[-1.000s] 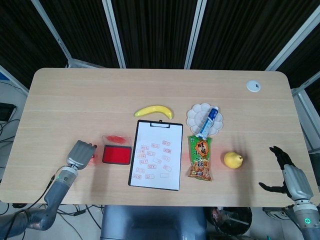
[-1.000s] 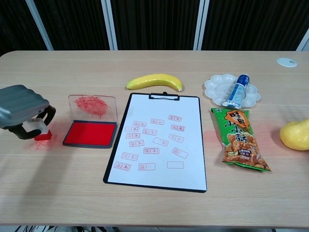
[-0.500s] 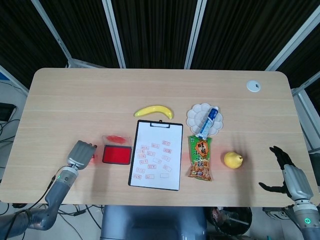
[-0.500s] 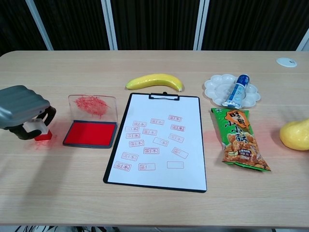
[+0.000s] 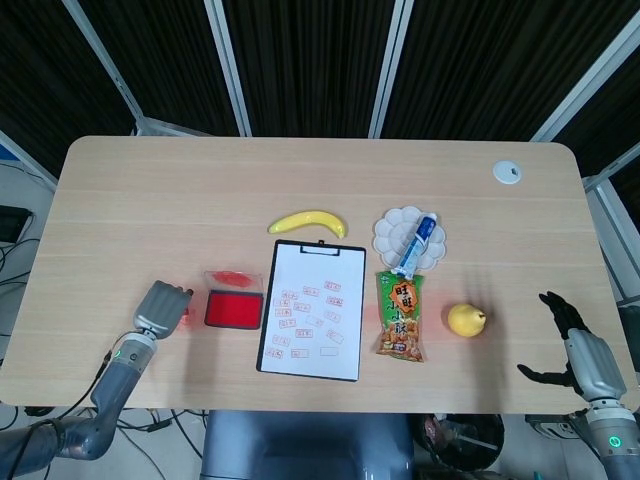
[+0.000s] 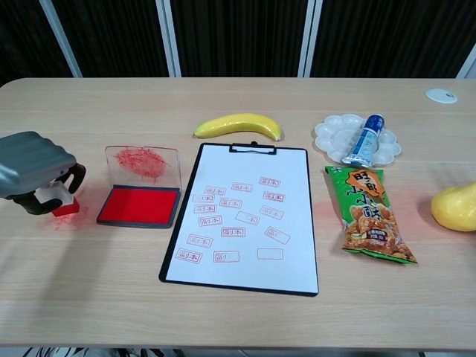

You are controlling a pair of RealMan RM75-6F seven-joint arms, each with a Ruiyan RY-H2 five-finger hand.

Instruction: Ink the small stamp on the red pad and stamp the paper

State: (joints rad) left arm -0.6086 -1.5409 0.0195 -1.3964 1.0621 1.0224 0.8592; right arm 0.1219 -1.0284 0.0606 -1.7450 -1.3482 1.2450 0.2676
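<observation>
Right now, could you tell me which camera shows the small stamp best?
The chest view: the stamp shows clearly, red-based, gripped by the left hand beside the ink pad. In the head view it is only a red sliver past the hand.

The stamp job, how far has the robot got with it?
The paper already carries many red prints, though I cannot tell which run made them. The ink pad lies open. In hand: the left hand holds the stamp at the table, left of the pad. Left: letting go of the stamp and drawing the hand away. The right hand is open, idle.
</observation>
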